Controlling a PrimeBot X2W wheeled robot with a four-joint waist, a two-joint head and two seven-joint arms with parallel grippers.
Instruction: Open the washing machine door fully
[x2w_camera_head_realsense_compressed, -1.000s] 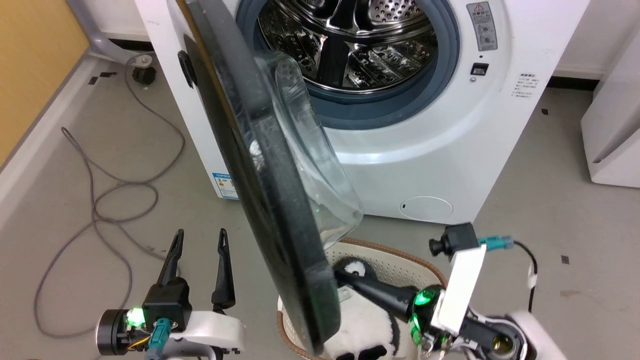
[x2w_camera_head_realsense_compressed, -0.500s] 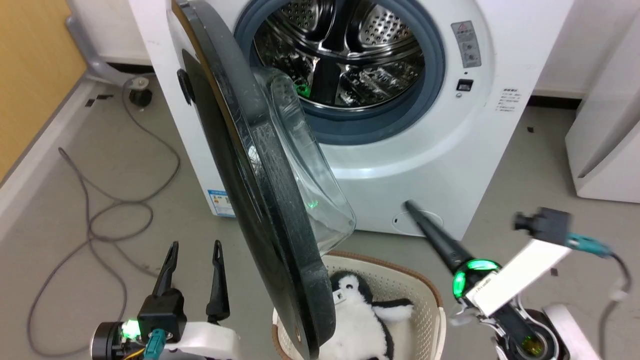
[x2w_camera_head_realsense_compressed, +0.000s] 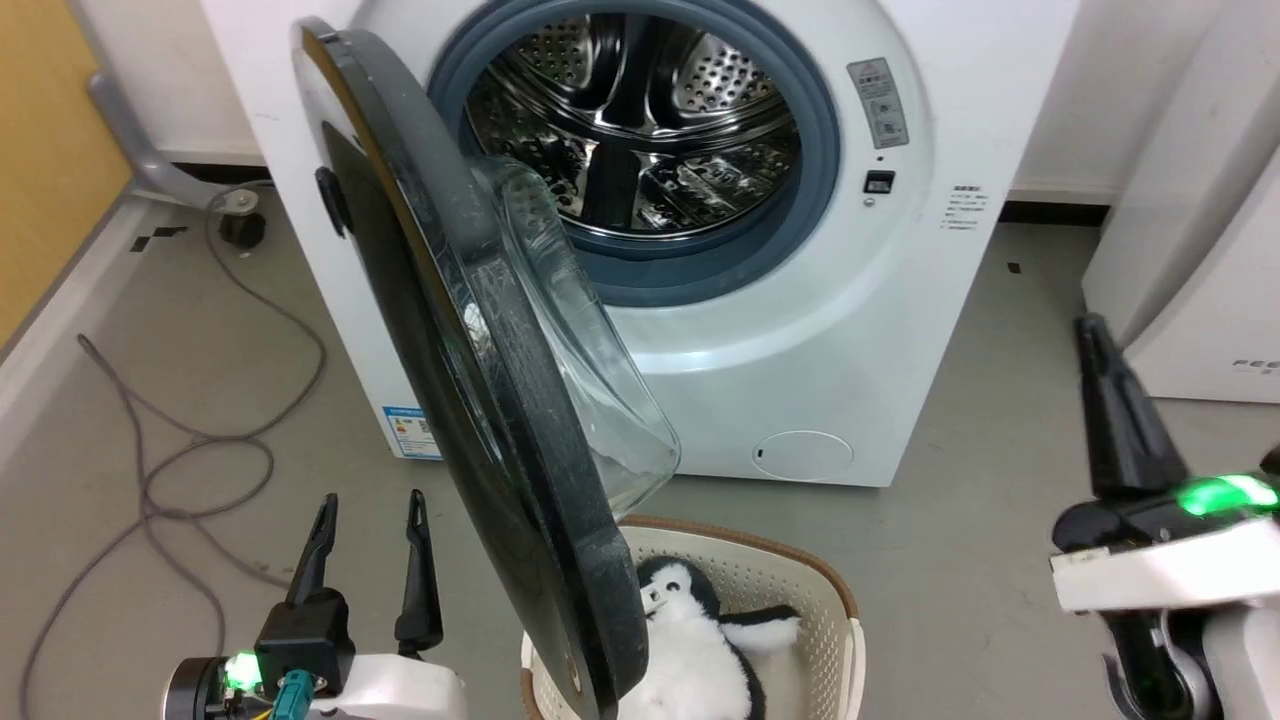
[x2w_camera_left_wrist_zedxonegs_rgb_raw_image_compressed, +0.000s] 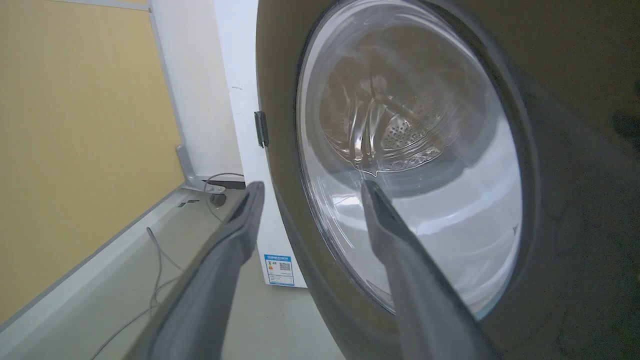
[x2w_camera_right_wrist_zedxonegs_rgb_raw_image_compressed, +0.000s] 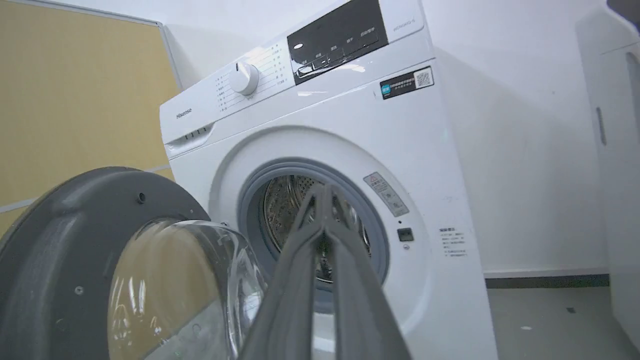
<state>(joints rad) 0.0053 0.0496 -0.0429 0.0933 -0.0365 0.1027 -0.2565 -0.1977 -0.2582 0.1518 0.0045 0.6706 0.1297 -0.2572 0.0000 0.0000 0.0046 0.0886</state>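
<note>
- Standing partly open, the washing machine door (x2w_camera_head_realsense_compressed: 470, 380) shows nearly edge-on in the head view, with its long axis running from 11 o'clock down to 6 o'clock.
- Hinge side: at 11 o'clock, against the washing machine (x2w_camera_head_realsense_compressed: 850, 330).
- Free edge: points to 6 o'clock and overlaps a basket (x2w_camera_head_realsense_compressed: 800, 590) that holds a plush penguin (x2w_camera_head_realsense_compressed: 690, 650).
- Glass bowl (x2w_camera_head_realsense_compressed: 590, 380): bulges toward 3 o'clock, on the side facing the drum (x2w_camera_head_realsense_compressed: 630, 130).
- Left end effector (x2w_camera_head_realsense_compressed: 371, 497): fingers apart, holding nothing, at 7 o'clock of the head view. The door lies near it at its 3 o'clock, not touching.
- Right end effector (x2w_camera_head_realsense_compressed: 1092, 330): fingers together, holding nothing, at 4 o'clock. The door lies well apart at its 9 o'clock.
</note>
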